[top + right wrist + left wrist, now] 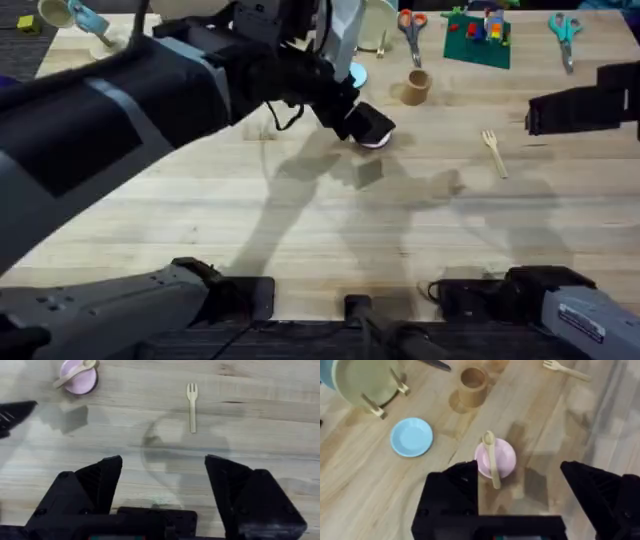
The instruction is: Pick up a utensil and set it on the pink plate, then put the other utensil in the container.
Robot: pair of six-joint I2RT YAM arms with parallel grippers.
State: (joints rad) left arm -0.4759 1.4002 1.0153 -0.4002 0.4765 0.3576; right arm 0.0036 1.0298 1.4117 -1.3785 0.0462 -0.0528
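We see the slim pale wooden spoon [491,459] lying across the small round pink plate [505,455], bowl end poking past one rim, handle end past the opposite rim. Left claw [520,490] hangs directly above that plate with its black fingers [455,485] spread wide and nothing between them; in the overhead view the left arm covers most of the plate [375,141]. The small pale wooden fork [493,152] lies flat on the bare wooden worktop [300,230], well apart from the plate and toward the right arm's side. The tan-brown cylindrical cup [416,87] stands upright, nothing visible inside, between the plate and the fork but farther back. Right claw [162,485] is also spread wide and holds nothing, hovering over the worktop with the fork [192,406] ahead of it. A light blue round plate [411,436] sits near the pink one, not touching.
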